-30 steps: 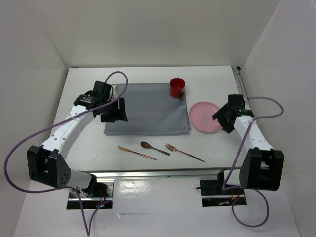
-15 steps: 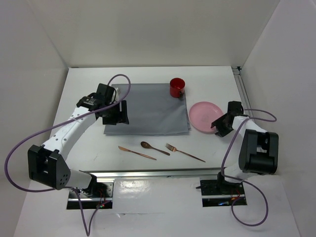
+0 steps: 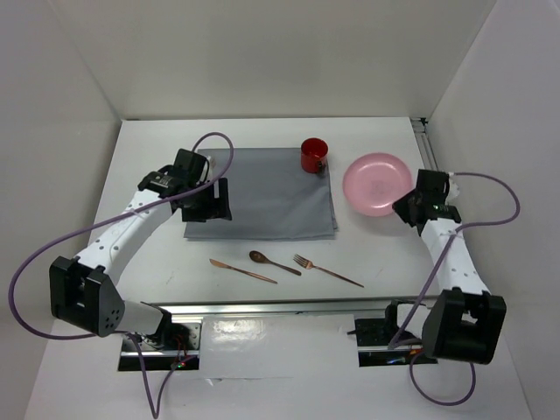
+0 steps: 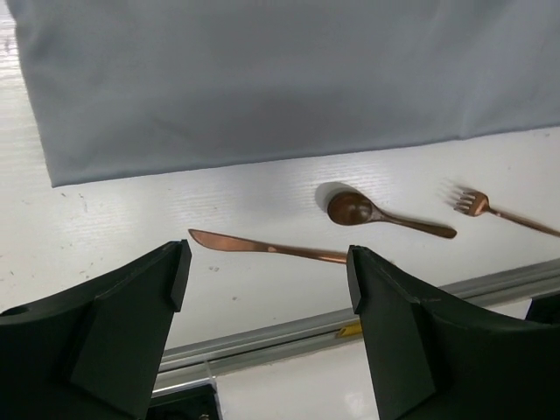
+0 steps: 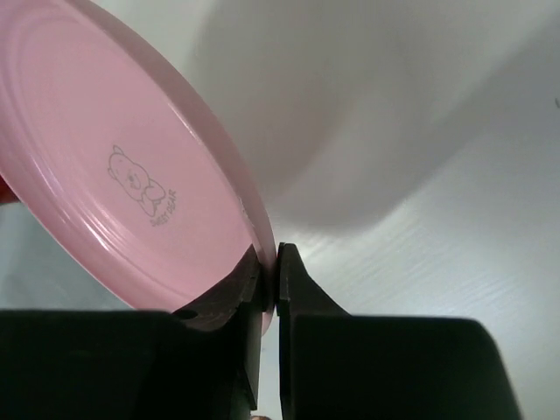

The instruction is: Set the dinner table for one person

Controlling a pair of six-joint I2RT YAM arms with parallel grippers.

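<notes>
From above, your right gripper (image 3: 406, 205) holds a round pink plate (image 3: 377, 184) over the flat white dinner table (image 3: 157, 254), right of a grey rectangular cloth (image 3: 271, 197), while your left gripper (image 3: 210, 199) hangs over the cloth's left edge. Your left wrist view shows those jaws spread wide and empty, framing a copper knife (image 4: 267, 248) lying on the table. Your right wrist view shows jaws pinched on the tilted plate's rim.

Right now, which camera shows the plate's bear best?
Right wrist: the bear drawing on the pink plate is clear, the right tool gripping its rim. Top view shows only a faint mark; left wrist shows no plate.
</notes>
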